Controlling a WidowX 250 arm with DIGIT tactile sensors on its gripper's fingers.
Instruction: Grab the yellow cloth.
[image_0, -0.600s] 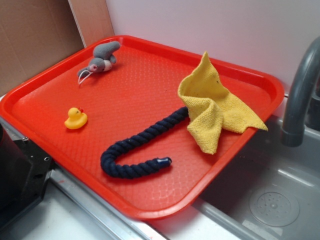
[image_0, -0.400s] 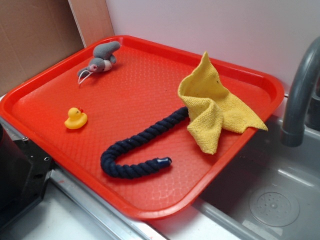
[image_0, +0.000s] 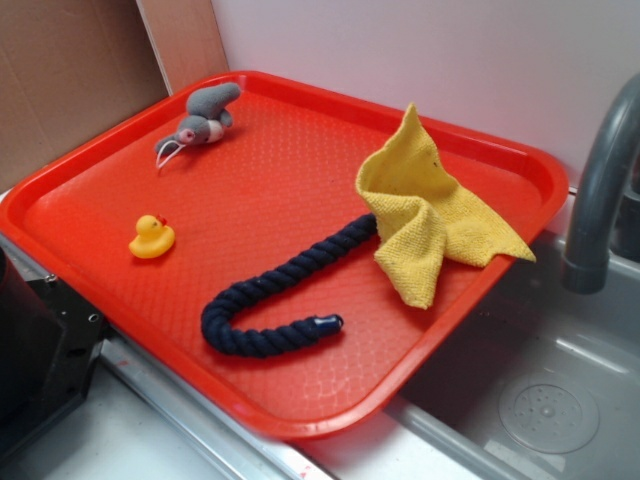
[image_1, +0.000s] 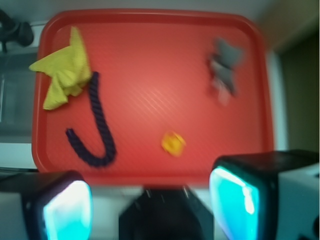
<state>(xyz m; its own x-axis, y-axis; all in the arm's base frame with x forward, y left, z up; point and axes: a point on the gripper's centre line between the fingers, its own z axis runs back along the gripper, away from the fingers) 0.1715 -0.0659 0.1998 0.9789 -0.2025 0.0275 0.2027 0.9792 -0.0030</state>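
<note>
The yellow cloth (image_0: 430, 215) lies crumpled at the right side of the red tray (image_0: 300, 120), one corner sticking up and one hanging over the tray's right rim. In the wrist view the cloth (image_1: 62, 75) is at the upper left. My gripper (image_1: 150, 202) is open and empty, its two cyan pads (image_1: 235, 195) wide apart at the bottom of the wrist view, high above the tray's near edge and far from the cloth. The gripper does not show in the exterior view.
A dark blue rope (image_0: 285, 295) curves from under the cloth toward the tray's front. A small yellow duck (image_0: 151, 238) and a grey plush toy (image_0: 197, 118) sit on the left. A grey faucet (image_0: 600, 190) and sink (image_0: 540, 390) are to the right.
</note>
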